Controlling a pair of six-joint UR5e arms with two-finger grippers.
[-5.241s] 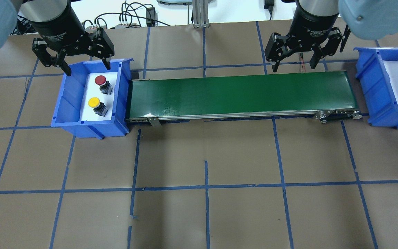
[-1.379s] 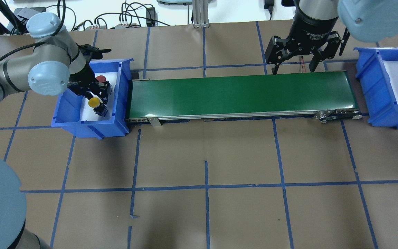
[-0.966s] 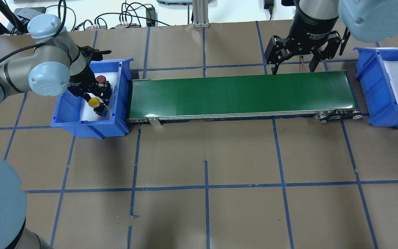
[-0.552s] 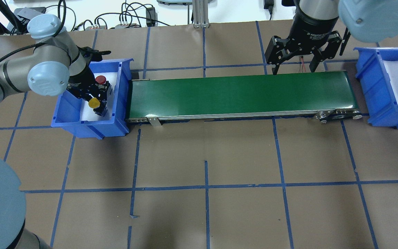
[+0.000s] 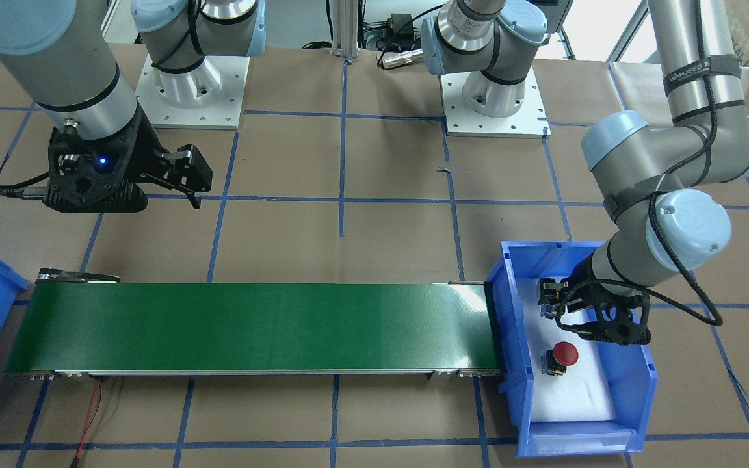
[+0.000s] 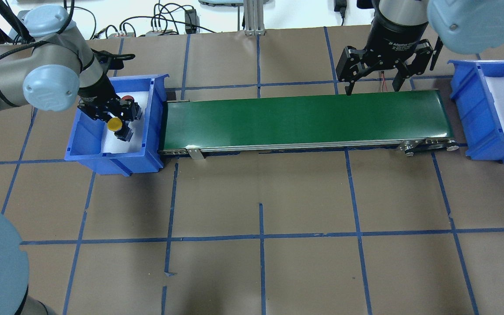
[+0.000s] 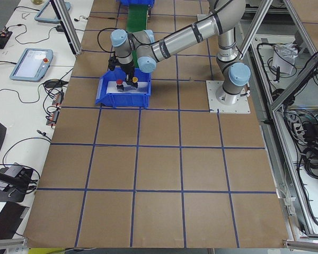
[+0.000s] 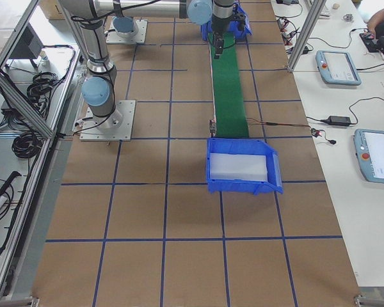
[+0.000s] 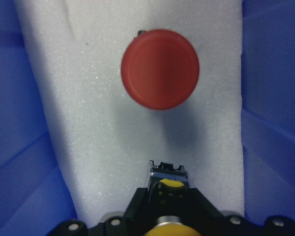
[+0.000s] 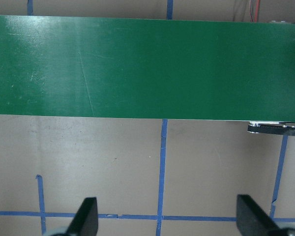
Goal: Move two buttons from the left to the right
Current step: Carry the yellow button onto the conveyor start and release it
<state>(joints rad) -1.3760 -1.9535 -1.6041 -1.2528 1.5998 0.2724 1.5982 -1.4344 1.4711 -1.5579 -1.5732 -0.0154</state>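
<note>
At first the left gripper [image 6: 118,119] hung with its jaws apart above the far rim of the blue bin [image 6: 152,131]. Since then the left arm has swung round and gone down into the bin, and the jaws have closed on the yellow button [image 6: 114,124]. In the last moment the gripper has drawn back toward the robot's left. The yellow button has moved with it, away from its first place on the white foam [image 6: 134,141].

We fold our left arm at the elbow, wrist pointing down, left gripper [image 6: 117,118] clamped on the yellow button [image 6: 114,124]. Our right arm hangs vertical, right gripper [image 6: 371,86] facing down, fingers spread wide.
</note>
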